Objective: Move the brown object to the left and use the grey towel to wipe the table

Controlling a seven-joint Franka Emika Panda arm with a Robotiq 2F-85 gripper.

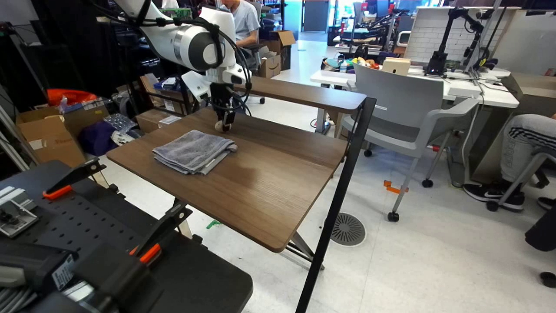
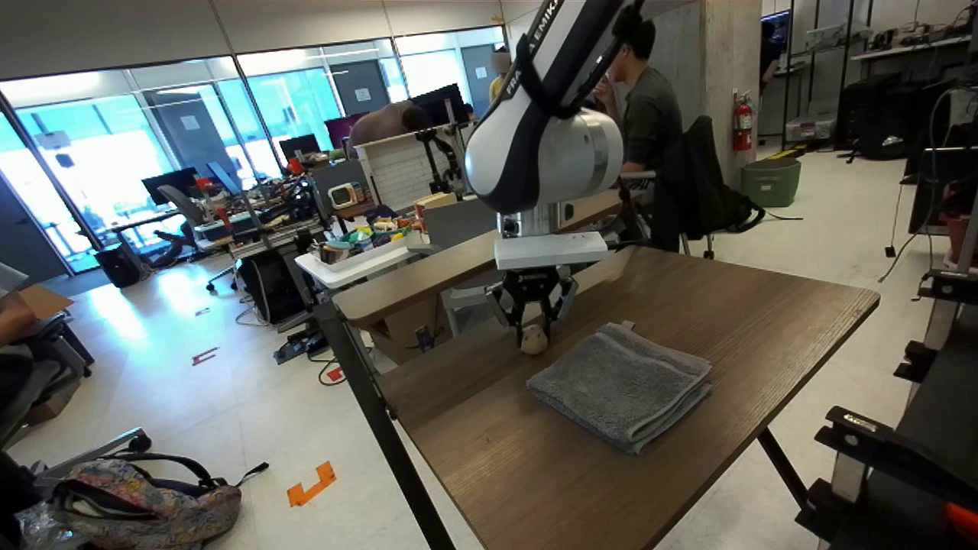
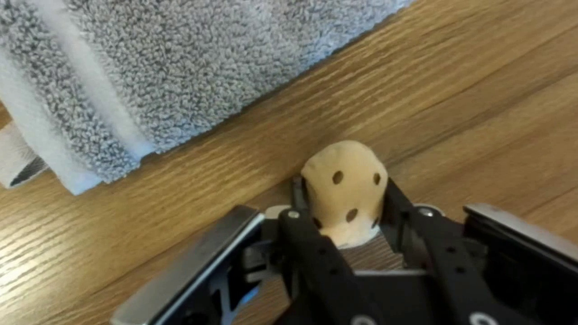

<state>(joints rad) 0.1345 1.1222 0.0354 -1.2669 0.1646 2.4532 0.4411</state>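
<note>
The white robot arm (image 2: 546, 164) is hanging over the brown table (image 1: 269, 187), with its end effector (image 2: 533, 333) pointing down at the far part of the top. Its two fingers (image 3: 397, 203) are flanking the brown object (image 3: 345, 194), one on each side, and in the wrist view both are lying right up against it; whether they are really clenching it or only bracketing it, I cannot tell. The brown object is showing several dark spots, and I am not managing to see whether its underside is touching the table. In an exterior view the grey towel (image 1: 191, 150) is lying folded on the table, nearer and further left than the brown object, with a strip of wood showing between the two. A pale tab (image 3: 20, 155) is sticking out from the towel's edge. A raised wooden ledge (image 1: 299, 92) is running along the far side, and a grey chair (image 1: 397, 104) is standing to the right. At near left, two black clamps (image 1: 161, 230) with orange parts are sitting at the edge of a black bench (image 1: 213, 274)
</note>
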